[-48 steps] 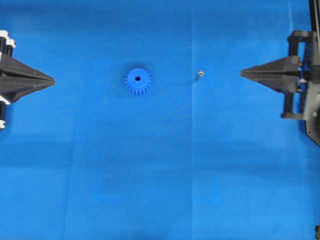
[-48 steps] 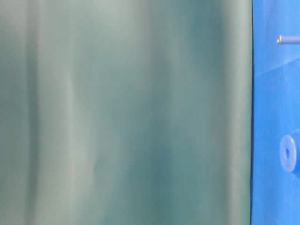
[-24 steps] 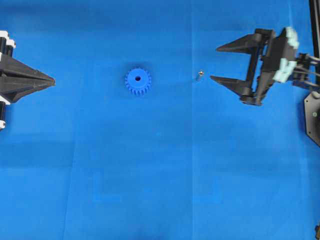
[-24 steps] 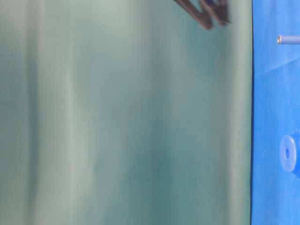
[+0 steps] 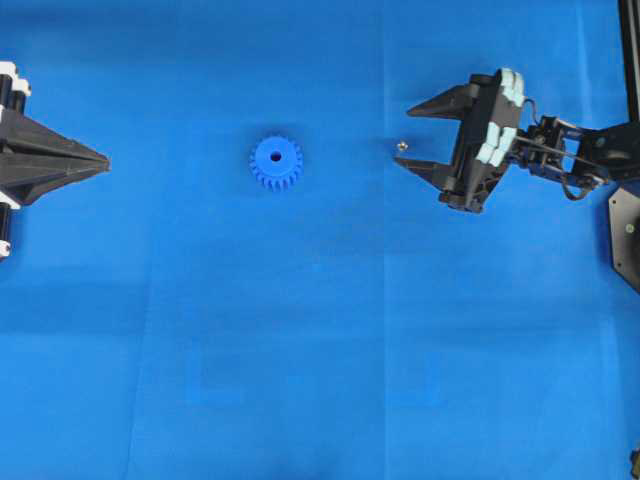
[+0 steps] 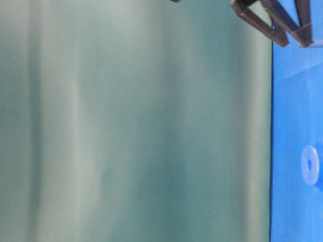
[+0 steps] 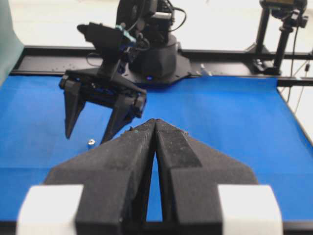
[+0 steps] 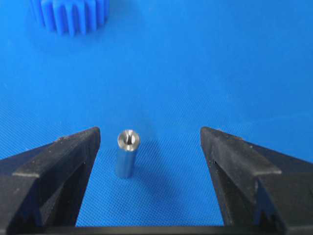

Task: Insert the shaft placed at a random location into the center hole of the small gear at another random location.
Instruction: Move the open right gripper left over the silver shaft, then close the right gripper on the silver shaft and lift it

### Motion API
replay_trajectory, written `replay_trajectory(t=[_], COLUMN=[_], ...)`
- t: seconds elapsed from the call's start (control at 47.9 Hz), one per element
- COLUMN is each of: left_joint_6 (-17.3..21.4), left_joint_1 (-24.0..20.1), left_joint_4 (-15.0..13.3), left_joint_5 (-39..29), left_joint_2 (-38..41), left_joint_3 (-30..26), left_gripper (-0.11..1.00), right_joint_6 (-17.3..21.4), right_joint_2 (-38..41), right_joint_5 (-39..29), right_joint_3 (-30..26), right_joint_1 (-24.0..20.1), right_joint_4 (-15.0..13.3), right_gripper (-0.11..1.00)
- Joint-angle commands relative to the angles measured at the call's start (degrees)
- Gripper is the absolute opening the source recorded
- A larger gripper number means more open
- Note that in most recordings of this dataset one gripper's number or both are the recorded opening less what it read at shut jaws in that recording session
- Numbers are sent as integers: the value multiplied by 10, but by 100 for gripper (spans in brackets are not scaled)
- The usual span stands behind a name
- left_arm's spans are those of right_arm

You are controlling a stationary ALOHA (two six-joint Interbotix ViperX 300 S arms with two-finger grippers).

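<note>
A flat blue mat is seen from above, and every place below is given relative to the small gear lying on it.

Far to the left of the small gear, at the mat's edge, the left gripper is shown with its black fingers pressed together to a point and nothing between them. Well to the right of the small gear, the right gripper is shown with its fingers spread wide and holding nothing.

The small gear itself is a bright blue toothed plastic wheel laid flat, with the center hole showing as a dark dot in its raised hub. It is judged light and stiff, and liable to slide on the mat if pushed sideways.

The shaft is found to the right of the small gear, apart from it, standing upright on the mat between the spread fingers of the right gripper and touching neither; in the right wrist view it stands nearer the left-hand finger. It is a tiny silvery metal pin with a smooth wall and a small recess in its top end. It is judged rigid, light, slippery and easily toppled. A hold across its upper half, squarely on the round wall, is judged best, so that the lower end is left free for the center hole.
</note>
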State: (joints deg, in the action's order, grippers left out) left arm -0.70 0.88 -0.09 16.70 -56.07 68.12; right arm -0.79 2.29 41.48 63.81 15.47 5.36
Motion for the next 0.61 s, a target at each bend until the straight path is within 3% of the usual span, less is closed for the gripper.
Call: replay_trajectory(t=[0.0, 0.063, 0.188, 0.439, 0.585], left_joint_6=[-1, 0, 0, 0, -1], left_joint_1=[2, 2, 2, 2, 2], left_joint_4=[0, 0, 0, 0, -1], left_joint_5=[4, 4, 4, 4, 1], left_joint_2=[2, 1, -2, -5, -6], left_joint_3=[-5, -5, -4, -3, -2], left_gripper=[0, 0, 0, 0, 0], right_joint_6=[1, 1, 1, 1, 1], right_joint_2=[1, 2, 3, 2, 1], right_joint_5=[7, 5, 4, 7, 7], right_joint_3=[-9, -9, -6, -5, -5], right_joint_1=[1, 0, -10, -24, -24], right_joint_4=[1, 1, 1, 0, 0], right_gripper=[71, 70, 57, 6, 3])
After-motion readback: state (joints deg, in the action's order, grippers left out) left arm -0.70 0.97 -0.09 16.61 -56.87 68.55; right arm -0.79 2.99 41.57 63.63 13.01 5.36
